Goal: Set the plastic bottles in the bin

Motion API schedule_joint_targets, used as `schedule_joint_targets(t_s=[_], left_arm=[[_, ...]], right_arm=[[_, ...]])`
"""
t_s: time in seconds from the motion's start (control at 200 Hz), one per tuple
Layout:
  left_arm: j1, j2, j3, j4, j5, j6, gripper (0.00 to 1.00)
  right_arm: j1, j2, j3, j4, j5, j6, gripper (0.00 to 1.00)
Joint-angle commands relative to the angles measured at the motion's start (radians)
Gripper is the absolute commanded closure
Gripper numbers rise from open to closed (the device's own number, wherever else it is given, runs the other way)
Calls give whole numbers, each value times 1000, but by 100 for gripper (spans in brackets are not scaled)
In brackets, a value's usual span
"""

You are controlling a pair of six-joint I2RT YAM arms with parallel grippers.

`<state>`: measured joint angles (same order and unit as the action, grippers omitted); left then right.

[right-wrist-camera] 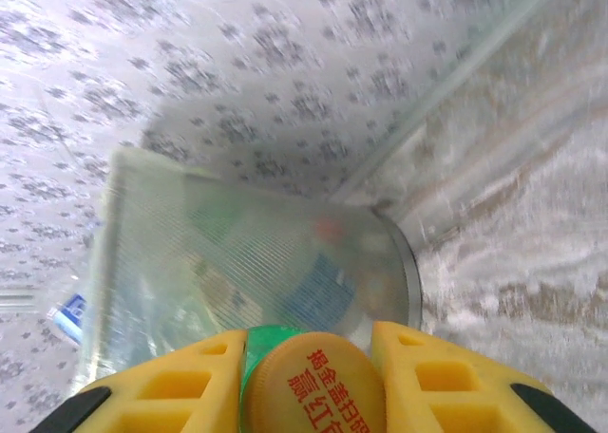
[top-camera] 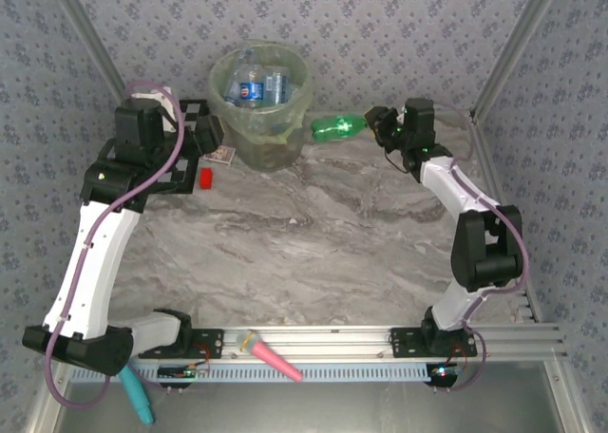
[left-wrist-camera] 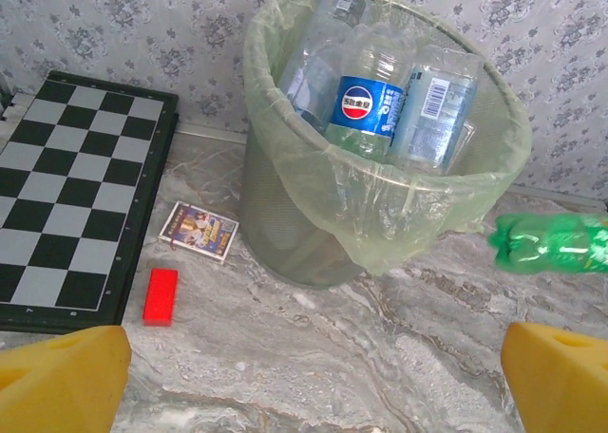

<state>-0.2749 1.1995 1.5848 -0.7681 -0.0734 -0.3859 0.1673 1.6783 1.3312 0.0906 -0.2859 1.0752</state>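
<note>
Top external view is showing the right jaws clamping a green bottle [top-camera: 337, 127] by its cap end, holding it level off the desk [top-camera: 313, 253], just beside the bin [top-camera: 261, 143] on its right. Right wrist view is showing yellow fingers [right-wrist-camera: 171, 385] pressing both sides of the orange cap [right-wrist-camera: 313, 385]. Left jaws are standing wide apart, gripping nothing, near the bin's left side. Clear blue-labelled bottles [left-wrist-camera: 366, 105] are lying inside the bin; a chessboard [left-wrist-camera: 66, 196] and red block [left-wrist-camera: 160, 295] are sitting left of it.

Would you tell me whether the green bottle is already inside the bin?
No, the green bottle is outside the bin, off to one side of it, clamped at its cap end in the right gripper.
</note>
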Motion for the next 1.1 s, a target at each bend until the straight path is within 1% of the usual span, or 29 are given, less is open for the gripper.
schedule_joint_targets(t_s=[0.0, 0.19, 0.34, 0.445, 0.49, 0.515, 0.715, 0.855, 1.094], left_arm=[[8, -15, 43, -24, -25, -4, 0], [9, -30, 50, -31, -31, -10, 0], [9, -51, 33, -20, -47, -20, 0], [9, -59, 26, -19, -45, -34, 0], [9, -60, 28, -26, -42, -36, 0], [9, -60, 30, -29, -42, -36, 0], [9, -67, 47, -62, -45, -36, 0], [9, -77, 51, -80, -52, -39, 0], [9, -100, 49, -98, -75, -41, 0]], right_arm=[[8, -54, 106, -101, 144, -143, 68], [32, -44, 276, -131, 285, -263, 67], [69, 18, 425, -125, 356, -367, 67], [99, 81, 517, -103, 384, -435, 67], [112, 110, 555, -91, 389, -438, 67], [119, 126, 575, -84, 391, -477, 67], [173, 255, 722, -50, 435, -554, 66], [204, 347, 835, -43, 457, -594, 66], [237, 499, 1011, -59, 458, -641, 66]])
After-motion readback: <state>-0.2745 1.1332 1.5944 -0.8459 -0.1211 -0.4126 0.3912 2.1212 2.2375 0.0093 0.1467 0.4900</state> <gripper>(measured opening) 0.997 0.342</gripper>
